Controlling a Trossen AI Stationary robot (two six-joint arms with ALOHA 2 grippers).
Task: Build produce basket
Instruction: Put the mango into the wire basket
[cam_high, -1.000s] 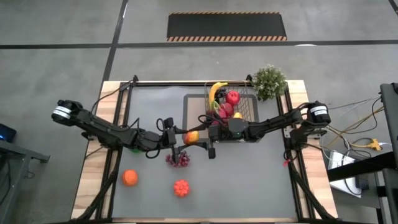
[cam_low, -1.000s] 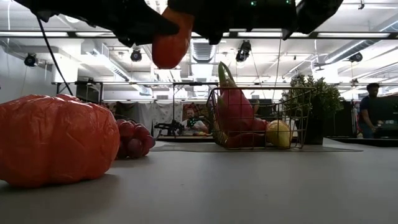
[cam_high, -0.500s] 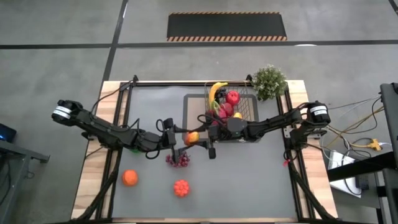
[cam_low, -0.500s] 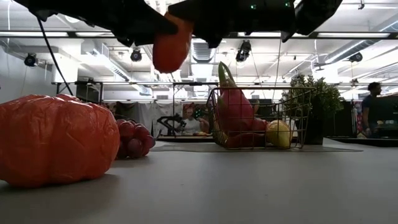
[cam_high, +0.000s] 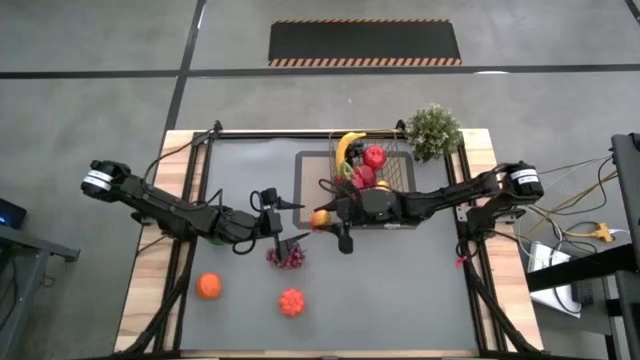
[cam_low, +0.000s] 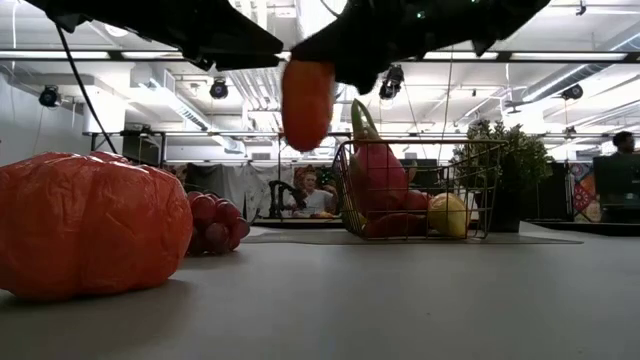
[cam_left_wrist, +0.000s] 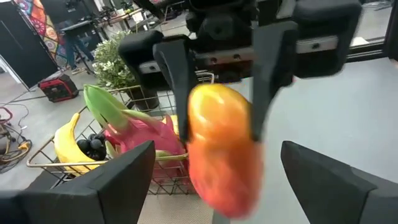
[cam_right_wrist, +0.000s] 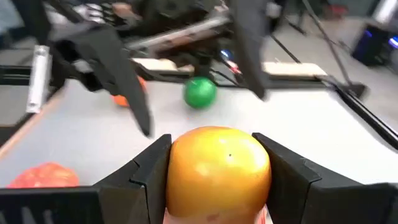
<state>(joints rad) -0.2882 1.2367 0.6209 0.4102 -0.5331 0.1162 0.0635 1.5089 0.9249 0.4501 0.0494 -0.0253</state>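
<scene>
The orange-yellow mango (cam_high: 319, 218) hangs in the air just left of the wire basket (cam_high: 398, 182), which holds a banana, a pink dragon fruit and red fruits. My right gripper (cam_high: 323, 216) is shut on the mango, which also shows in the low view (cam_low: 307, 100). My left gripper (cam_high: 296, 223) is open and empty, just left of the mango, facing it. Its two fingers (cam_left_wrist: 109, 183) stand on either side without touching. Dark red grapes (cam_high: 287, 257) lie on the table near the left gripper. My right gripper pinches the mango's two opposite sides (cam_right_wrist: 180, 165) between its two fingers (cam_right_wrist: 146, 177). In the left wrist view the fingers (cam_left_wrist: 177, 74) sit on the mango's upper half. The fingers come level from the table's right side. The mango is lifted clear and stands upright, its lower end hanging free.
An orange (cam_high: 208, 286) and a red bumpy fruit (cam_high: 291, 301) lie near the table's front left. A green ball (cam_right_wrist: 200, 92) lies under the left arm. The grey mat (cam_high: 312, 172) lies under the basket. A potted plant (cam_high: 432, 130) stands at the far right.
The mango has come away from my left gripper and stays in my right gripper. The right gripper has carried it a little toward the basket, and it now hangs upright. My left gripper has stayed almost in place.
</scene>
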